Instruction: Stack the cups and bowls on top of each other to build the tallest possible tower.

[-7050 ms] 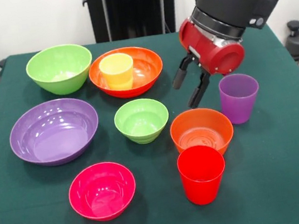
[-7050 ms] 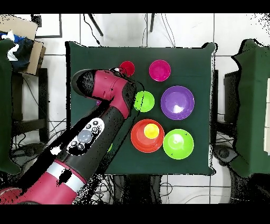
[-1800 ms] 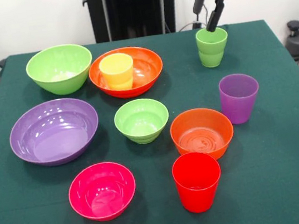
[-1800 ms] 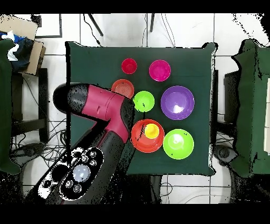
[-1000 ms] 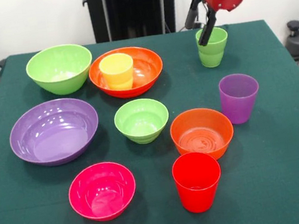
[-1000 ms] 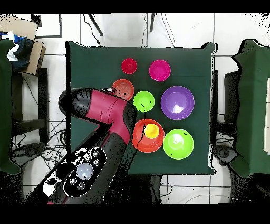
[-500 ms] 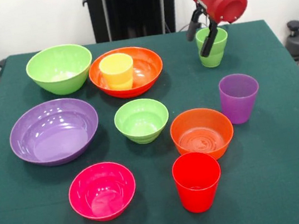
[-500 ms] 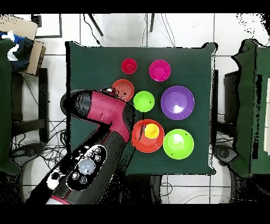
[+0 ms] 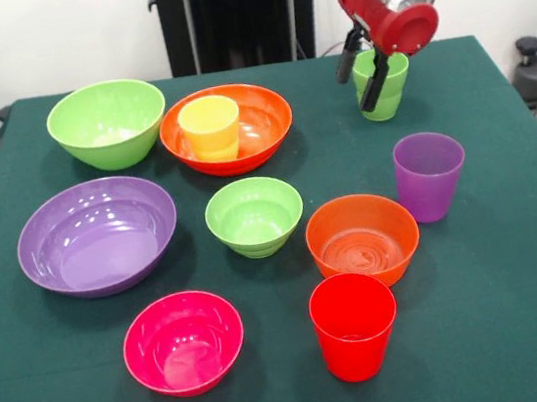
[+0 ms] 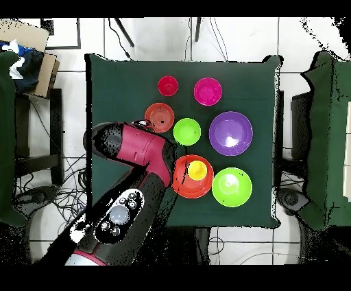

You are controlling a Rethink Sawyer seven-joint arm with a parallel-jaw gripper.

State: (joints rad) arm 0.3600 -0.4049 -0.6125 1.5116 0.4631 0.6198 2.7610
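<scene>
Tool (image 9: pixel 362 72) at light green cup (image 9: pixel 385 85), far right part of counter (image 9: pixel 519 254), near back edge. Fingers spread, in the air above the counter, not clamped. Yellow cup (image 9: pixel 210 128) inside large orange bowl (image 9: pixel 262 121). Purple cup (image 9: pixel 429 176), red cup (image 9: pixel 354 325) stand apart; open counter along right edge.

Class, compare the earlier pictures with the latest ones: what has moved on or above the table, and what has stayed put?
The hand has shifted slightly at the light green cup, its fingers open in the air; nothing is lifted. The cup, the yellow cup in the large orange bowl and everything else stayed put.
</scene>
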